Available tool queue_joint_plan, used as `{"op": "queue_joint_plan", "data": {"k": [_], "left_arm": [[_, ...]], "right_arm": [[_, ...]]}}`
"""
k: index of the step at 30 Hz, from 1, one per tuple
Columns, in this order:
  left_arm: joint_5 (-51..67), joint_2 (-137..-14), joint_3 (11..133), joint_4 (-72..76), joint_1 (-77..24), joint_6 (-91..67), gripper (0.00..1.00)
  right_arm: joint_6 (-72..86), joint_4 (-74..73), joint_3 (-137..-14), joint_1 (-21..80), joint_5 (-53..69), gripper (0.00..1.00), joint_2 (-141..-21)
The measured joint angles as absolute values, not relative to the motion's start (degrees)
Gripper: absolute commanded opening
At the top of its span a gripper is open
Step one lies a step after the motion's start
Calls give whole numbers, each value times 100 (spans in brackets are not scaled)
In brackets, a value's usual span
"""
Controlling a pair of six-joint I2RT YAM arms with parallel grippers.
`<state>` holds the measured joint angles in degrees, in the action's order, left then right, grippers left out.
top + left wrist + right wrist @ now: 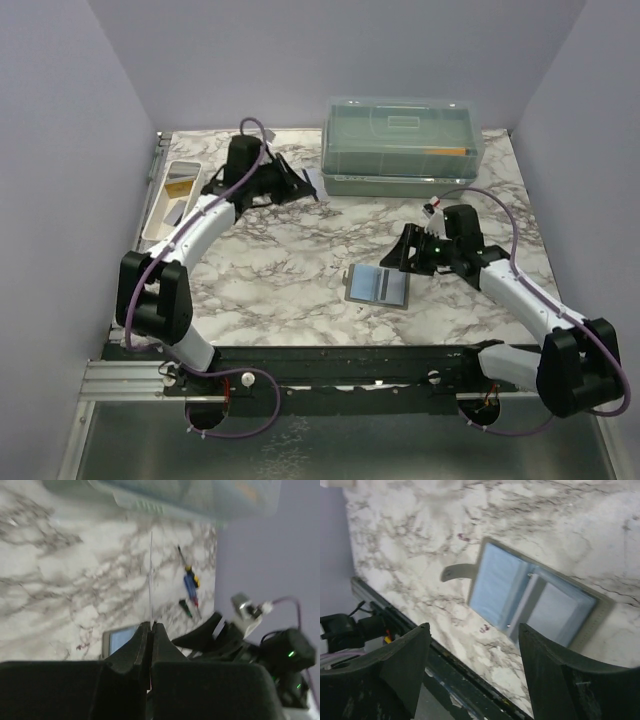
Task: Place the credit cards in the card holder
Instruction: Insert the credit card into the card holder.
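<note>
The left jaws are pinched shut on one end of a credit card (151, 575), seen edge-on, jutting straight out; thin, stiff, slick and light, it likely wants a firm end grip. The right jaws gape empty over the card holder (535, 600), open on the tabletop (420, 525).

Left wrist view blurred. Card (151, 575) edge-on, a thin line; colour unreadable. Holder (119, 641) half hidden behind left fingers (135, 650). Box (200, 495) cut by top edge. Screwdrivers (191, 582) smeared. Tray (155, 225) contents too small to tell.
</note>
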<state>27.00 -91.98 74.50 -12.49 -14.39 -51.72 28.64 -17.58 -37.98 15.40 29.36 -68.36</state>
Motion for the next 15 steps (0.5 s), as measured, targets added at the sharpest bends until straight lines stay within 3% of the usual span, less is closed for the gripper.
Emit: {"op": "queue_joint_plan", "data": {"k": [8,15], "left_arm": [[4742,-8471,5159,180,-2517,-4659,0],[5382,-8455,4668,1566,-3339,-5076,0]], "right_arm": [[4270,429,-2864,1540,4335,74,-6034],[5894,2768,-1837,1542,4910,66,-6224]]}}
